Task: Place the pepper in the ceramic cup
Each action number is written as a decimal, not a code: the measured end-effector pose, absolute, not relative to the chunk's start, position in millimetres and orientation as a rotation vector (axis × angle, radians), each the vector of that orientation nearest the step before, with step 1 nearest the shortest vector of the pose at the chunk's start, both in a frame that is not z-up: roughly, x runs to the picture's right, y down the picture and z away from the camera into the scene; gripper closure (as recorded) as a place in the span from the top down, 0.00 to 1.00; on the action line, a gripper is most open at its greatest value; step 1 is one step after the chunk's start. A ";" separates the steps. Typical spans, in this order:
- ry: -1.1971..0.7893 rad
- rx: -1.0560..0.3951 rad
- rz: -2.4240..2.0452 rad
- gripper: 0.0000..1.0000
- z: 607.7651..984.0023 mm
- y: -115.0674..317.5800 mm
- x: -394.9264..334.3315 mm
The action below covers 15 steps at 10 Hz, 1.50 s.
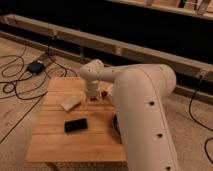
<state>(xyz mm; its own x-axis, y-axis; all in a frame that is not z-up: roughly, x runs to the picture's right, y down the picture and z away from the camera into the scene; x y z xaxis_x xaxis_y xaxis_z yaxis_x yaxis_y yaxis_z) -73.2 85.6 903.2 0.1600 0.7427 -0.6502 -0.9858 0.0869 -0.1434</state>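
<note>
Now, gripper: fingers spread wide and holding nothing, pointing down at the light wooden table, just right of the beige rectangular block.
Pepper: the small red-orange pepper lies on the table right of the block, just beside the gripper; whether they touch is unclear.
Black flat slab: in front of the block, apart from it.
Dark round bowl: front-right of the block, mostly hidden by the bulky white arm.
</note>
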 end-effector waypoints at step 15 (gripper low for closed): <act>0.627 -0.477 1.593 0.65 952.1 65.8 -54.3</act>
<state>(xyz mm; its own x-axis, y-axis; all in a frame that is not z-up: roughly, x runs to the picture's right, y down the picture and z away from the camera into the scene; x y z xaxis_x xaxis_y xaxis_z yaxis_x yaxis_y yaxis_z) -54.3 65.8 952.1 -0.1182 0.7634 -0.6350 -0.9914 -0.0550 0.1185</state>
